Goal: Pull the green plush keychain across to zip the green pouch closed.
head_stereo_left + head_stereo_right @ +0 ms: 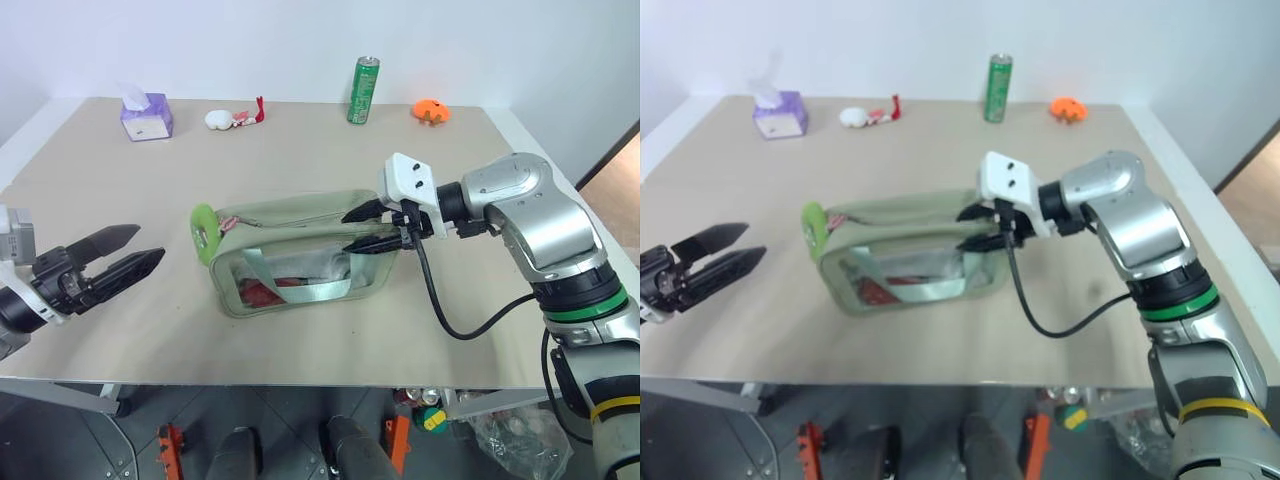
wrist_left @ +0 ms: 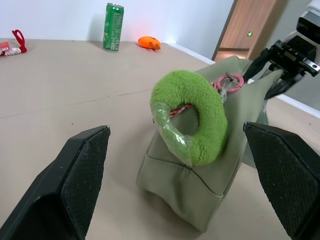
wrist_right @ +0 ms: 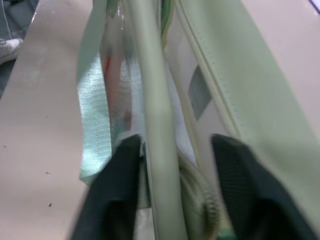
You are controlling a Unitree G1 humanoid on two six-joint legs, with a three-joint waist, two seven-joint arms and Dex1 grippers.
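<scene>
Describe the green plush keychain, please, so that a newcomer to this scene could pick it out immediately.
Start at the green pouch lying mid-table. At its end nearer the left gripper hangs the green plush keychain, on a pink link. It is a fuzzy lime ring with a hole, unlike the tall, smooth drink can at the far edge.

A beige bench (image 1: 300,330) carries everything. The green pouch (image 1: 290,262) lies mid-bench, its right end at the right end effector (image 1: 368,228), its left end facing the left end effector (image 1: 128,252). Beyond both, along the back edge: a purple tissue box (image 1: 146,114), a small white-and-red item (image 1: 232,118), a green drink can (image 1: 364,90), and an orange object (image 1: 431,111).
</scene>
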